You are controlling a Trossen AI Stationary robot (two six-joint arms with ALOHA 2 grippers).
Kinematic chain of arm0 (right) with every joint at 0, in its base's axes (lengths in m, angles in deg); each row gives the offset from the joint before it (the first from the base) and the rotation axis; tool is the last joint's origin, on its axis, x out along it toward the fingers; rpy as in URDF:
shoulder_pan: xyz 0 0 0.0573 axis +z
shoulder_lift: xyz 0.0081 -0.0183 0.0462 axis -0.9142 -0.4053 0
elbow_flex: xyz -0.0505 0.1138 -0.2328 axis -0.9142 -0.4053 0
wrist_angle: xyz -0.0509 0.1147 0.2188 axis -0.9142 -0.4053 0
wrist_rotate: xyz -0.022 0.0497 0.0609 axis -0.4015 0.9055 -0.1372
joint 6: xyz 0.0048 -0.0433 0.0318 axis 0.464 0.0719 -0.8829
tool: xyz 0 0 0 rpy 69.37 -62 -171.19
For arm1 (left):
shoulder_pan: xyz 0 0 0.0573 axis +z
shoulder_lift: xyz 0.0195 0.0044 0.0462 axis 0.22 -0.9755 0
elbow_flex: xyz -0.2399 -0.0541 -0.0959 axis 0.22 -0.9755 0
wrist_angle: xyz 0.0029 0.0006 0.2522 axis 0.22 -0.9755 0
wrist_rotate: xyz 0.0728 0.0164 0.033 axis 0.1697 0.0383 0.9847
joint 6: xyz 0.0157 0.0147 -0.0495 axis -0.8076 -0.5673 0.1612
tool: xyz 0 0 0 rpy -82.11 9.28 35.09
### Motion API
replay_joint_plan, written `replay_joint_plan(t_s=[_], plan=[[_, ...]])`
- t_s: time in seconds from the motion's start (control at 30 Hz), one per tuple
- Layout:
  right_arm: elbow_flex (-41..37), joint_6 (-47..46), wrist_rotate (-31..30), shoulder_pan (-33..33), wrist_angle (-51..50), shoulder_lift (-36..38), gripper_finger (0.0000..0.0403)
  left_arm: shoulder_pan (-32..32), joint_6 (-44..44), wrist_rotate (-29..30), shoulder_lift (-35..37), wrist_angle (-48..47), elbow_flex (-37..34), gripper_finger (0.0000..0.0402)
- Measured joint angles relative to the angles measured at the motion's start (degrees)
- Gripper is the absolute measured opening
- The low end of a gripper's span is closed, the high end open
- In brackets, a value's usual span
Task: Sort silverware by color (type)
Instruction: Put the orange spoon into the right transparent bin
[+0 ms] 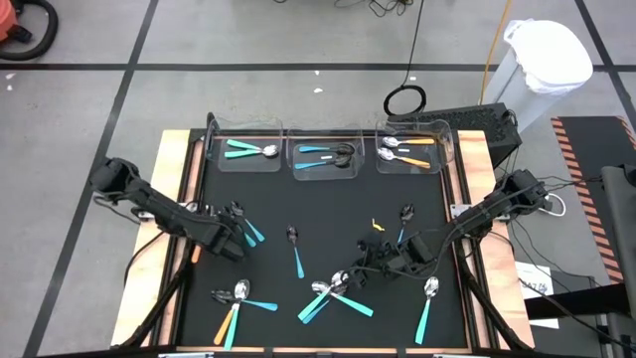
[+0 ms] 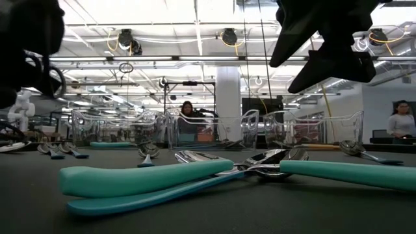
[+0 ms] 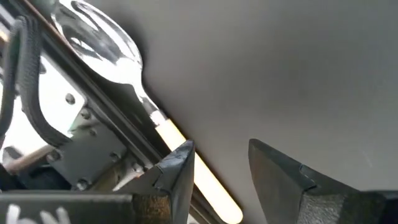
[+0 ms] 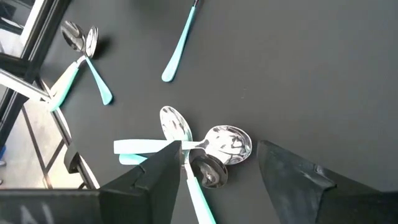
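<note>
grey tiled floor (image 1: 298, 60), white bin (image 1: 537, 70), ceiling strip lights (image 2: 162, 26), white pillar (image 2: 229, 97).

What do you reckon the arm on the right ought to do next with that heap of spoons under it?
Probably lower and close on one spoon. The right gripper hangs open just above the cluster of teal-handled spoons, whose heads show between its fingers, and it holds nothing. The handles cross, so taking the top one looks safest. The left gripper waits at the mat's left edge.
</note>
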Motion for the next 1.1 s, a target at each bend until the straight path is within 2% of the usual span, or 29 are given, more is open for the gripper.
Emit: replay_joint_plan(t_s=[0.2, 0.4, 0.7, 0.97, 1.03, 1.1], plan=[[0.0, 0.16, -0.03, -0.75, -0.02, 0.0, 0.0205, 3.33, -7.12, 2.57, -0.23, -1.38, -0.02, 0.0154], [0.0, 2.61, -0.01, -1.78, -0.04, 0.0, 0.0205, 7.55, -15.08, 2.59, -0.23, -1.55, -0.02, 0.0154], [0.0, 4.55, -0.02, -2.93, -0.04, 0.0, 0.0205, 17.65, -22.07, 2.68, -0.23, -0.94, -0.02, 0.0154], [0.0, 4.98, -0.01, -2.97, -0.04, 0.0, 0.0205, 26.22, -29.35, 5.33, -0.23, -0.62, -0.02, 0.0154], [0.0, 4.18, 0.0, -2.97, 0.04, 0.0, 0.0205, 28.01, -31.54, 5.05, -0.23, -0.54, -0.02, 0.0154], [0.0, 4.06, 0.03, -2.97, 1.0, 0.0, 0.0205, 29.77, -33.93, 1.09, -0.23, -0.27, -0.02, 0.0154]])
